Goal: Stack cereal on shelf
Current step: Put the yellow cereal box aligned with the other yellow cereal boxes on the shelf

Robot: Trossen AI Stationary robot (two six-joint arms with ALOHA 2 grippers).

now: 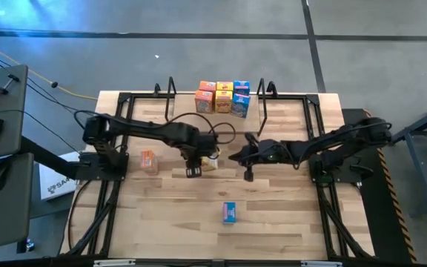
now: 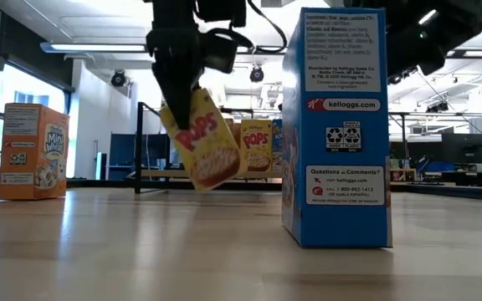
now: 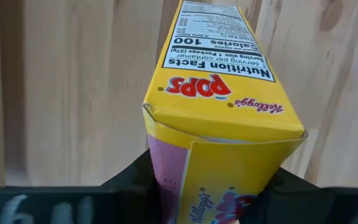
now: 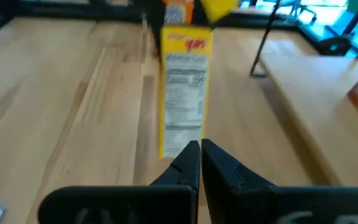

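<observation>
Yellow cereal box (image 2: 207, 139) hangs tilted in the left gripper (image 1: 193, 170), mid-frame; right gripper (image 1: 247, 176) pinched empty. Next: release it onto the table below.

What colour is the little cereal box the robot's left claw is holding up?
Yellow, with red "Pops" lettering; the left gripper holds this cereal box, clearest in the left wrist view.

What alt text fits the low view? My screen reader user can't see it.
A dark tool hangs above the wooden table, gripping a tilted yellow Pops box clear of the surface. A tall blue box stands close on the right, an orange box far left, and more boxes sit behind.
</observation>
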